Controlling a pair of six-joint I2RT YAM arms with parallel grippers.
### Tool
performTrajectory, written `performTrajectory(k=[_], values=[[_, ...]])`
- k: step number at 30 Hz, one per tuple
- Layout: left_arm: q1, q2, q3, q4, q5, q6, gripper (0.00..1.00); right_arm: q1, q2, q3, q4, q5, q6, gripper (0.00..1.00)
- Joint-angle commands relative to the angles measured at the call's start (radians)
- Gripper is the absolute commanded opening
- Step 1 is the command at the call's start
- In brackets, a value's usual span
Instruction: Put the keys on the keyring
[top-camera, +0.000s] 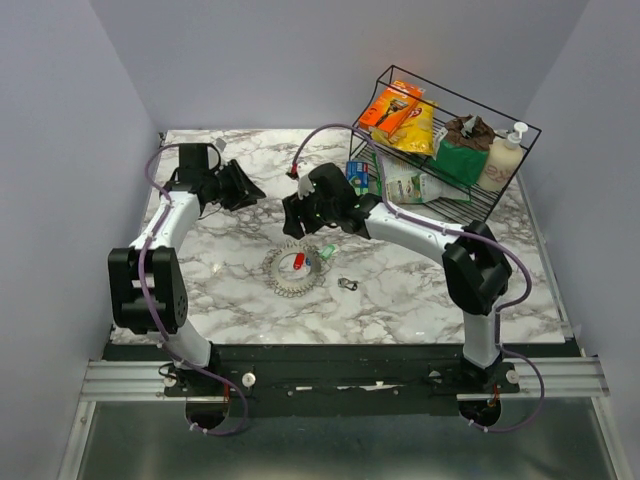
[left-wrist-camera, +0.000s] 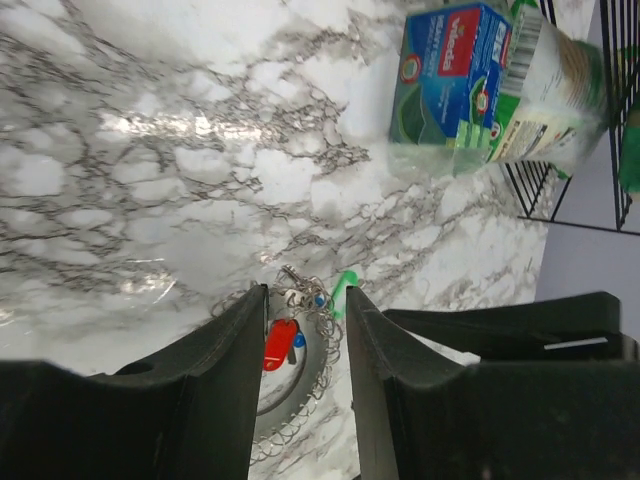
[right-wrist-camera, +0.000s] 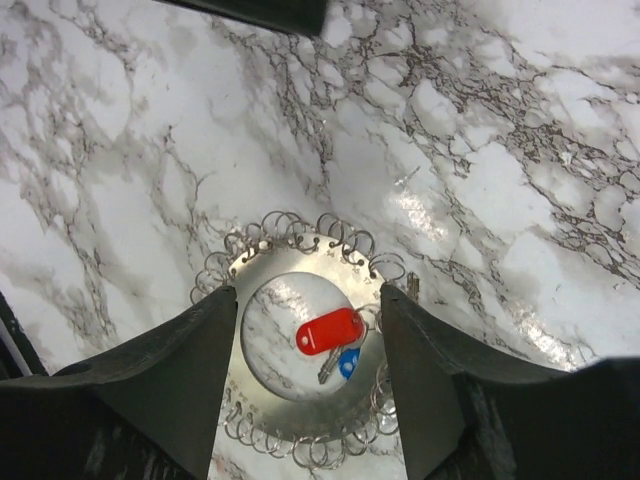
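Observation:
The keyring (top-camera: 294, 270) is a flat silver ring plate edged with many small wire loops, lying on the marble table. A red tag (right-wrist-camera: 330, 331), a blue tag (right-wrist-camera: 348, 362) and a silver key hang into its centre. A green tag (top-camera: 327, 250) lies at its right edge. A small loose silver key (top-camera: 347, 284) lies to the right of the ring. My right gripper (top-camera: 298, 216) hovers open above the keyring (right-wrist-camera: 300, 415), one finger to each side of it. My left gripper (top-camera: 243, 188) is open and empty, back left of the ring; the keyring (left-wrist-camera: 309, 384) shows between its fingers.
A black wire basket (top-camera: 520, 160) at the back right holds snack packets, a green bag and a pump bottle. A blue-green box (top-camera: 357, 175), also in the left wrist view (left-wrist-camera: 455, 75), and a clear and green packet sit in its lower part.

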Motion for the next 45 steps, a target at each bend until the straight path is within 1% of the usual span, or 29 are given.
performTrajectory(k=[1, 5, 6, 8, 12, 15, 17, 28, 32, 34, 39, 41, 44, 45], values=[[0.022, -0.103, 0.025, -0.108, -0.163, 0.091, 0.46, 0.02, 0.092, 0.119, -0.197, 0.098, 0.047, 0.65], [0.022, -0.123, 0.042, -0.191, -0.215, 0.152, 0.46, 0.043, 0.169, 0.246, -0.295, 0.133, 0.063, 0.62], [0.022, -0.128, 0.042, -0.2, -0.229, 0.163, 0.46, 0.049, 0.192, 0.262, -0.327, 0.148, 0.063, 0.62], [0.022, -0.138, 0.039, -0.22, -0.242, 0.187, 0.46, 0.066, 0.201, 0.274, -0.34, 0.158, 0.058, 0.62], [0.022, -0.151, 0.03, -0.237, -0.259, 0.224, 0.46, 0.091, 0.206, 0.267, -0.337, 0.176, 0.057, 0.61], [0.022, -0.151, 0.016, -0.236, -0.253, 0.24, 0.46, 0.097, 0.221, 0.268, -0.337, 0.179, 0.06, 0.57], [0.022, -0.151, 0.003, -0.229, -0.249, 0.243, 0.46, 0.097, 0.235, 0.27, -0.335, 0.181, 0.063, 0.56], [0.022, -0.16, -0.024, -0.219, -0.23, 0.254, 0.46, 0.097, 0.316, 0.319, -0.306, 0.205, 0.067, 0.56], [0.022, -0.163, -0.033, -0.216, -0.227, 0.254, 0.46, 0.097, 0.331, 0.343, -0.303, 0.233, 0.064, 0.55], [0.022, -0.163, -0.034, -0.217, -0.226, 0.255, 0.46, 0.097, 0.339, 0.351, -0.298, 0.244, 0.064, 0.52], [0.022, -0.161, -0.037, -0.222, -0.227, 0.263, 0.46, 0.097, 0.354, 0.366, -0.294, 0.262, 0.06, 0.52], [0.022, -0.16, -0.039, -0.222, -0.227, 0.266, 0.46, 0.095, 0.367, 0.375, -0.294, 0.261, 0.06, 0.5], [0.022, -0.16, -0.042, -0.219, -0.224, 0.267, 0.46, 0.092, 0.377, 0.385, -0.294, 0.264, 0.064, 0.49], [0.022, -0.161, -0.042, -0.217, -0.224, 0.266, 0.46, 0.092, 0.382, 0.388, -0.294, 0.262, 0.063, 0.47]])
